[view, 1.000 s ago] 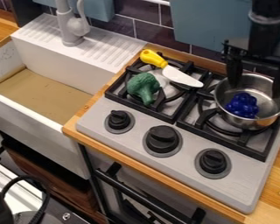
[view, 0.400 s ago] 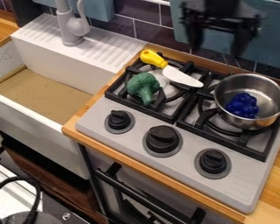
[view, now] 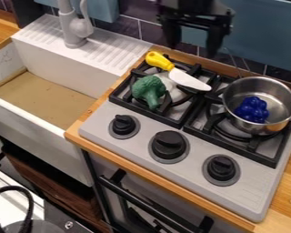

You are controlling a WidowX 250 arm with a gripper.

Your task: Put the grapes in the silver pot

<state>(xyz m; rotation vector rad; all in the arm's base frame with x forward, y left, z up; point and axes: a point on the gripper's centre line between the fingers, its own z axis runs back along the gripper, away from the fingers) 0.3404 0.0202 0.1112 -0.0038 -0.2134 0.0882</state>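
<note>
The gripper is positioned above the rear of the stove, in front of the tiled wall, up and to the left of the silver pot in the camera view. Its two fingers are directed downward and spread apart; the claw is open, and nothing is held between them.

The grapes, moulded as a dark blue cluster, are located inside the silver pot, on its bottom. The pot is seated upright on the right-hand burner grate.

A toy knife is laid across the rear of the left-hand grate, with its yellow handle directed toward the wall and its white blade toward the pot. A green broccoli piece is placed on the same grate, nearer the front than the knife.

Three black knobs are mounted along the front panel of the stove. At the left, a white sink with a brown basin floor is installed, and a grey faucet is fitted behind it.
</note>
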